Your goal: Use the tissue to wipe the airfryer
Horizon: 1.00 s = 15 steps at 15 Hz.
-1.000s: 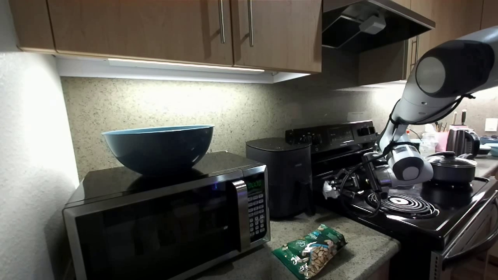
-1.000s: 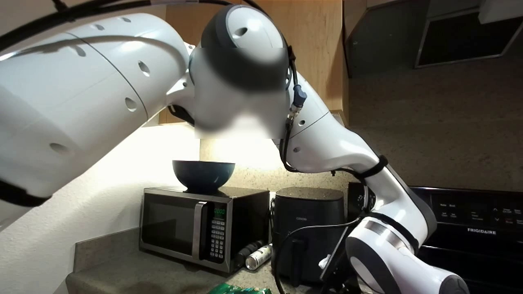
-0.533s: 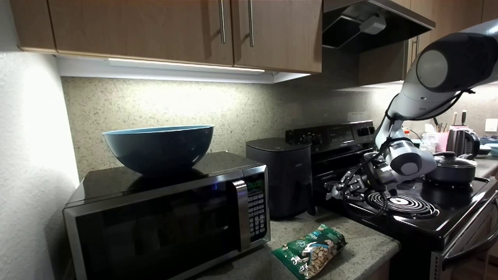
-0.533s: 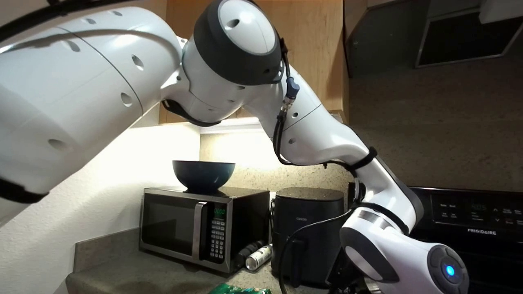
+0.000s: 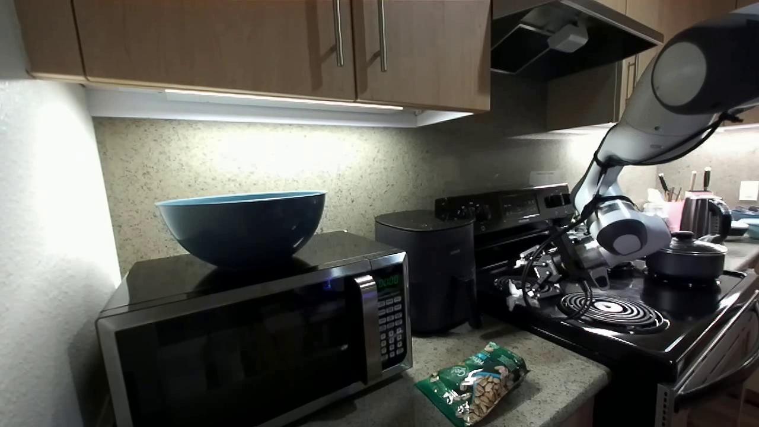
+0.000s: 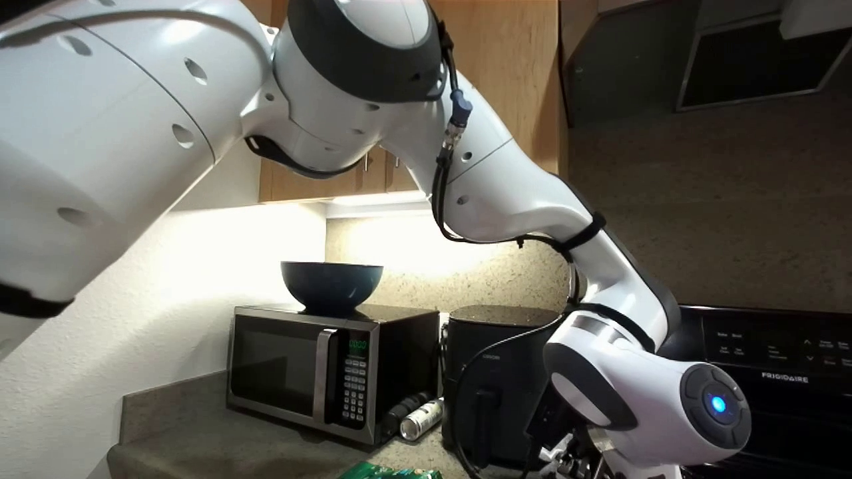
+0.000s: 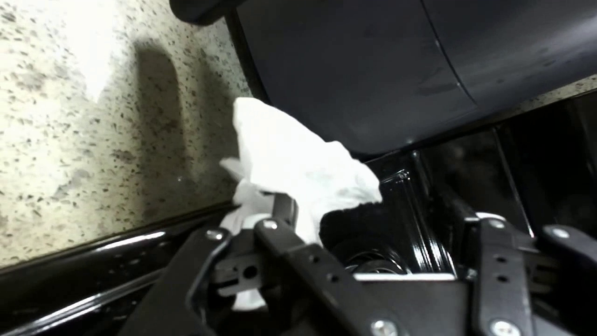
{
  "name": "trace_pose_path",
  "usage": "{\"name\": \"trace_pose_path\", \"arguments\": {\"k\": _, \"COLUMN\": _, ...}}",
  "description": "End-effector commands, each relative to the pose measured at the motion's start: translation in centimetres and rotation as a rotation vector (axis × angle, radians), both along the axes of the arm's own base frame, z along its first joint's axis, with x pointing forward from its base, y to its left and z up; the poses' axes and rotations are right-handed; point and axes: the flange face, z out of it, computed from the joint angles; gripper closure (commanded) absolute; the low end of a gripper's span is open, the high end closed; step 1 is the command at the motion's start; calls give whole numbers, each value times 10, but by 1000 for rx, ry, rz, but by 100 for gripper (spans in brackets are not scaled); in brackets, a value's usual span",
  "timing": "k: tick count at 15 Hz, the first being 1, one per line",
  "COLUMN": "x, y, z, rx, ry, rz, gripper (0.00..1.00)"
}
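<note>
Gripper point(image 7: 378, 210) wide, fingers point(image 7: 285, 211) well apart, above stove point(image 5: 682, 320). Tissue point(image 7: 298, 158) at one fingertip, showing on both sides of it; near airfryer point(image 5: 424, 273), apart from it. Airfryer upright on counter point(image 5: 560, 367), between microwave point(image 5: 237, 344) and stove. Bowl point(image 5: 243, 231) atop microwave. Packet point(image 5: 474, 382) on counter; can point(image 6: 421, 419) lying just beside airfryer.

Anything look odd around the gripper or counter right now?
Yes: the gripper stands open, yet the tissue hangs on one finger, not pinched between both. Also, a can lies on its side beside the microwave.
</note>
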Motion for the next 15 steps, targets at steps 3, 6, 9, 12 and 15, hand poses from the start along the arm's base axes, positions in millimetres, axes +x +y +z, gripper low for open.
{"name": "trace_pose_path", "arguments": {"k": 3, "x": -44, "y": 18, "z": 46, "rx": 27, "ry": -150, "rz": -26, "gripper": 0}}
{"name": "trace_pose_path", "arguments": {"k": 6, "x": -61, "y": 29, "z": 57, "rx": 38, "ry": -202, "rz": -14, "gripper": 0}}
{"name": "trace_pose_path", "arguments": {"k": 9, "x": -65, "y": 23, "z": 42, "rx": -69, "ry": -89, "rz": -154, "gripper": 0}}
{"name": "trace_pose_path", "arguments": {"k": 12, "x": -64, "y": 23, "z": 35, "rx": -146, "ry": -77, "rz": -220, "gripper": 0}}
{"name": "trace_pose_path", "arguments": {"k": 15, "x": -61, "y": 23, "z": 28, "rx": -238, "ry": -64, "rz": -302, "gripper": 0}}
